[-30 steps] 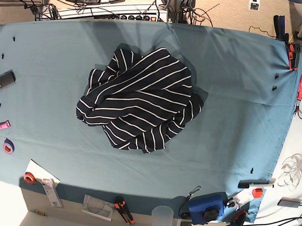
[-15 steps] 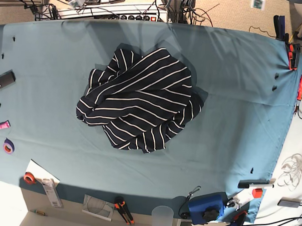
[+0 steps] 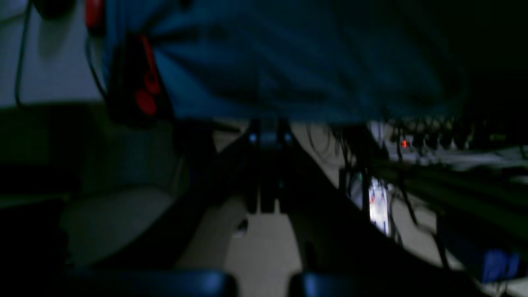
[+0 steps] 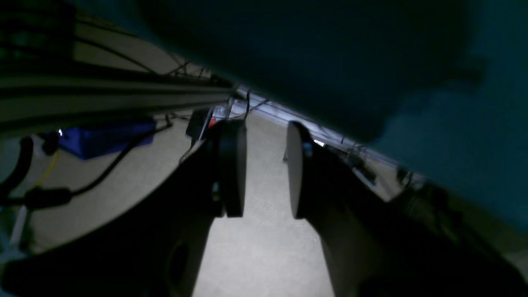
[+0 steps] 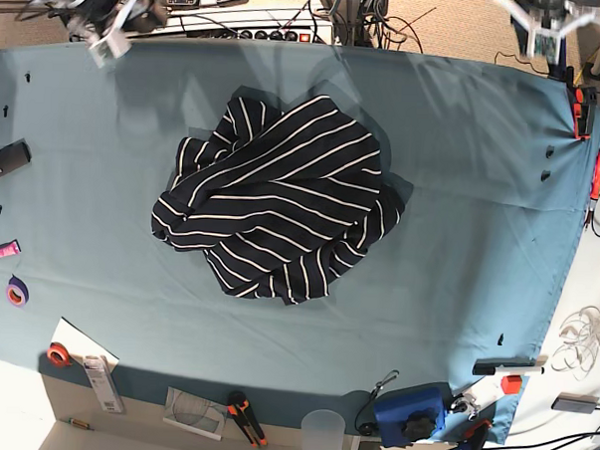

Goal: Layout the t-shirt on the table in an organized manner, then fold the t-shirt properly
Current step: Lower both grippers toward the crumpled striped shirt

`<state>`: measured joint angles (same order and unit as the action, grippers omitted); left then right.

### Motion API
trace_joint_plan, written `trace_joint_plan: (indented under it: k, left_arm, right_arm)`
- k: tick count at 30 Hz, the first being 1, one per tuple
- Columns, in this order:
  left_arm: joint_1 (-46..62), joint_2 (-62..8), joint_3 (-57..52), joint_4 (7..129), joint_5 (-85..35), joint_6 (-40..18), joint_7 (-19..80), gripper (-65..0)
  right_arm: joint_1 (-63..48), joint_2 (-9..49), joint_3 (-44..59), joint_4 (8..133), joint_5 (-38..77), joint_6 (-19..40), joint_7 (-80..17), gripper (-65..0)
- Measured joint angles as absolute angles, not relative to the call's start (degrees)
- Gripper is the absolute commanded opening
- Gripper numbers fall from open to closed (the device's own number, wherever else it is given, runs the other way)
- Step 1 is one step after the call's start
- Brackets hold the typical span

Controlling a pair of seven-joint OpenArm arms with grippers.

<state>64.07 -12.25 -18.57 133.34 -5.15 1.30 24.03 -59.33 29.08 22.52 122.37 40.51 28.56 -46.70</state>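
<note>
While both arms sit at the far edge of the scene, the t-shirt lies in a rumpled heap near the middle of the desk, a little left of centre. It is dark navy with thin white stripes that run in different directions where the fabric is bunched and folded over itself. Nothing touches it. The desk is covered in plain teal cloth, with a bare white edge along the near side. In the base view the right gripper shows as a blurred shape at the far left corner, just over the cloth's far edge, and the left gripper as a blurred shape at the far right corner, beyond the cloth. The right wrist view shows its two fingers standing apart with a clear gap between them, pale floor visible through the gap, and nothing held. The left wrist view is dark and smeared; its fingers appear pressed together, holding nothing, with the teal cloth hanging above. Along the left side of the desk lie a black remote, a pink marker and a purple tape roll. On the near edge are an orange tape roll, orange-handled pliers, a clear plastic cup and a blue box.
</note>
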Motion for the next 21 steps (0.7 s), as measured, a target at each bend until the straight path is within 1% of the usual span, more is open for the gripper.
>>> trace_joint_plan:
  k: [3, 15, 19, 21]
  left_arm:
    - [60.60, -12.27, -18.61, 133.53, -5.13, 1.30, 24.23, -65.0]
    - [47.62, -12.25, -18.68, 133.56, -5.10, 1.02, 23.55, -65.0]
    - [44.21, -12.23, -18.72, 133.56, -5.06, -2.79, 23.53, -65.0]
    - [43.16, -12.25, -18.72, 133.56, -5.02, -4.51, 23.55, -65.0]
  right_arm:
    - [-57.93, 29.04, 23.38, 123.92, 40.40, 28.53, -47.11, -47.4]
    - [-45.56, 28.18, 23.53, 124.46, 40.45, 28.58, -47.57, -47.4]
    - [-42.13, 28.05, 23.53, 124.46, 40.34, 28.58, -47.64, -47.4]
    - [-40.62, 28.03, 23.51, 124.46, 38.44, 28.80, -47.59, -47.3]
